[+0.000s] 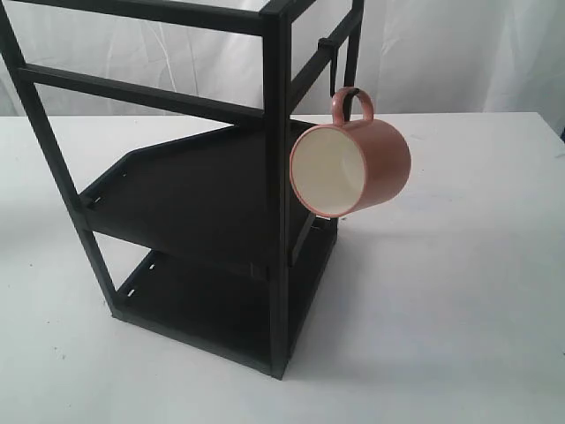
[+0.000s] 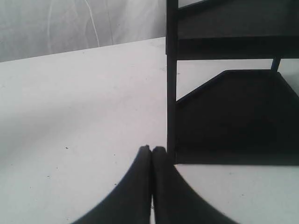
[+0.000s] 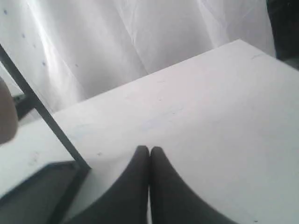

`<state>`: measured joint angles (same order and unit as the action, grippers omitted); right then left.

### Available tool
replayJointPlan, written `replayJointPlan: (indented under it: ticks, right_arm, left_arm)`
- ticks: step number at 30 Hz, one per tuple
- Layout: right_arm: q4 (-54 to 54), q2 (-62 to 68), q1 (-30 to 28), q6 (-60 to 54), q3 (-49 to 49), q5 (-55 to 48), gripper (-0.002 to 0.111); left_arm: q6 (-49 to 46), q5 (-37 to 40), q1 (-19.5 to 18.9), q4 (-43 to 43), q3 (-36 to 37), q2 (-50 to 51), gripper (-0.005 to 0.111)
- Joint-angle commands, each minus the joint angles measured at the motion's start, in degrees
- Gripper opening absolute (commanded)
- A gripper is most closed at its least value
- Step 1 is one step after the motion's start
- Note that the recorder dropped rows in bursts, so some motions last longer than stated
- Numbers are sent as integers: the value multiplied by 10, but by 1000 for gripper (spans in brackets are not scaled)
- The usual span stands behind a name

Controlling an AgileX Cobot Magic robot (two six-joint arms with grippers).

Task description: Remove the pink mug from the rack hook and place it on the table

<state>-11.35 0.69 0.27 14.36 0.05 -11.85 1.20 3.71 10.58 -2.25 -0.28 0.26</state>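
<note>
Rack (image 1: 275,265) of black metal bars at the left of the exterior view, tall and open-framed, two flat matte shelves inside, standing on the white worktop (image 1: 459,309). Further right, fixed to the upper side bar, the rack hook (image 1: 334,78): thin black wire, J-shaped, curled through the handle of the pink mug (image 1: 371,168). Hangs there off the worktop, outside the frame, just beside the front corner post and level with the upper shelf; whether touching the post, hard to tell. Long axis close to horizontal, slightly tipped: cream-white mouth turned left and toward the camera, base pointing right and away, loop handle uppermost. Smooth salmon-pink wall, plain cylinder. Right of it, more worktop, faintly speckled, with white cloth (image 1: 459,53) draped behind.

In the left wrist view, left gripper (image 2: 151,150) over the worktop, dark curved fingers pressed tip to tip, reaching toward the foot of the rack, close beside one of its posts. In the right wrist view, right gripper (image 3: 149,149) likewise with fingertips together, stretched out over open worktop, a slanting rack post off to one side.
</note>
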Motion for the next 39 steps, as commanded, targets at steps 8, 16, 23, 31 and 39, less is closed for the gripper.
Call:
replayJointPlan:
  ticks: [8,16,23,31,39]
  right_arm:
    - [-87,-2,-3,80,-1,137,0]
    - [-77,35,34,-149,-188,-92,0]
    - [-280,227,43,-481,-365,-272,20]
    - [-570,381,43,-818,-366,-307,55]
    - [-462,398,43,-782,-366,-300,55]
  left_arm:
    - [1,2,-3,-6,3,-3,0]
    - [1,2,-3,-6,3,-3,0]
    - [1,2,-3,-6,3,-3,0]
    - [1,2,-3,-6,3,-3,0]
    - [1,2,-3,-6,3,-3,0]
